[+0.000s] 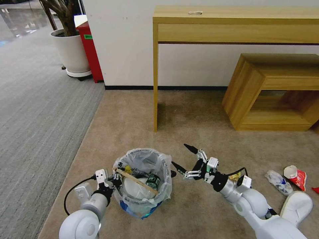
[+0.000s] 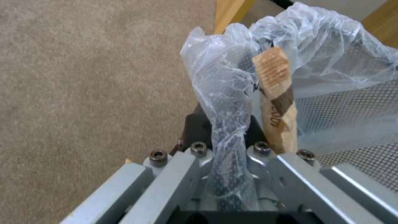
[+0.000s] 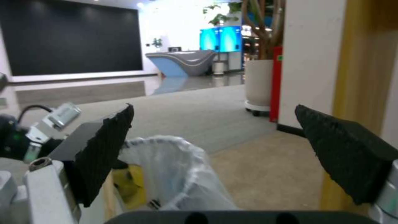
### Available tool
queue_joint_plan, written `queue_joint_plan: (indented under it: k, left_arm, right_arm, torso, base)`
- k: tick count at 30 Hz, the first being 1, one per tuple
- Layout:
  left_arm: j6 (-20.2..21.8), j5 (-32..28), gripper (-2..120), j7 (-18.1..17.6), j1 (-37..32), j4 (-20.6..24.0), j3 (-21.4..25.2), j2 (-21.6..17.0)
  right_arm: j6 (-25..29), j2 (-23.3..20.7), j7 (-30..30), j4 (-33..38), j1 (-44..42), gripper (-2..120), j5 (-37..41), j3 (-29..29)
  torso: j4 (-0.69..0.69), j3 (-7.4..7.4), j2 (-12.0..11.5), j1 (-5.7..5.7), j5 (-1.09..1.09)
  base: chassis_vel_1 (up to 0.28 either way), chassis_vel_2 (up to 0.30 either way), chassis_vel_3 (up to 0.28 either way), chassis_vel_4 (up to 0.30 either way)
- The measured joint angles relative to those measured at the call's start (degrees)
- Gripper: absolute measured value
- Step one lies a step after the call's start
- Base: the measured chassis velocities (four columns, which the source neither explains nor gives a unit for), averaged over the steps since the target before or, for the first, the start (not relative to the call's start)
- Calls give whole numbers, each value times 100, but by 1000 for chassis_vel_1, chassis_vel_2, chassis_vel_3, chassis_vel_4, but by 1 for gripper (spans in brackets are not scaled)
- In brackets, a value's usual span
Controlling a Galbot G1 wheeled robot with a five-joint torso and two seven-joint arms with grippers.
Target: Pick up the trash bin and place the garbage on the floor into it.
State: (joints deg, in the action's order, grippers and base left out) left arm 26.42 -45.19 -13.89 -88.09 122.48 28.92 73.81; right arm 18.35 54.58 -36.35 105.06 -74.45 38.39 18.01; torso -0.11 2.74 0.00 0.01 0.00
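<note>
Now trash bin in left tool.

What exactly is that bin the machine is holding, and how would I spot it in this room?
Start at the tall wooden console table against the white wall and look down to the beige carpet in front of it. There sits the trash bin, its rim pinched by the left end effector. It is a small round black wire-mesh basket lined with crinkly clear plastic, holding a wooden stick.

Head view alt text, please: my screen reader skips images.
The left gripper is clamped on the rim of the trash bin, which holds a wooden stick and bottle; the open right gripper hovers beside it, over beige carpet. A crushed bottle and red-white cup lie right.
</note>
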Motion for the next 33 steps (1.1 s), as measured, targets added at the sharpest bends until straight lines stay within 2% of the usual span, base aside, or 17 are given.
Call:
queue_joint_plan:
  k: [14,24,27,33]
  left_arm:
    - [95,-449,3,-228,94,293,164,-201]
    - [107,-608,3,-290,114,414,239,-359]
    - [96,-662,3,-292,143,435,266,-407]
    - [86,-671,3,-292,150,444,256,-404]
  right_arm:
    - [56,-57,187,10,-495,99,-70,591]
    - [33,-82,842,65,-819,100,-227,881]
    - [-36,-18,1410,123,-1035,100,-462,1066]
    - [-194,85,1903,172,-1153,100,-732,1272]
  torso:
    - [0,0,0,0,0]
    - [0,0,0,0,0]
    - [0,0,0,0,0]
    - [0,0,0,0,0]
  base:
    - [0,0,0,0]
    - [0,0,0,0]
    - [0,0,0,0]
    - [0,0,0,0]
